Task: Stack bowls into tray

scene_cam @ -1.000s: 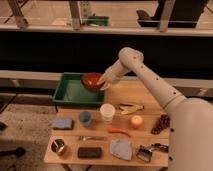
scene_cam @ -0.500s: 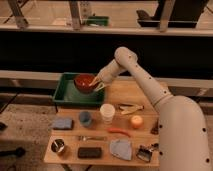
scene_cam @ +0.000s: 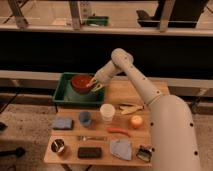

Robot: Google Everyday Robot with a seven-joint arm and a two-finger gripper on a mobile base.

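The red-orange bowl (scene_cam: 79, 81) sits over the middle of the green tray (scene_cam: 63, 95) at the back left of the wooden table. My gripper (scene_cam: 94, 85) is at the bowl's right rim and is shut on that rim, with the arm reaching in from the right. The bowl looks low in the tray; I cannot tell whether it rests on something. The dark purple bowl does not show; it may be hidden under the red-orange one.
In front of the tray stand a white paper cup (scene_cam: 107, 113) and a small blue cup (scene_cam: 85, 118). An orange (scene_cam: 135, 121), a blue cloth (scene_cam: 62, 123), a metal cup (scene_cam: 58, 146), a black block (scene_cam: 90, 152) and a grey cloth (scene_cam: 121, 149) lie nearer the front edge.
My gripper has carried the red-orange bowl leftward from the tray's right edge to over its middle, and lower.
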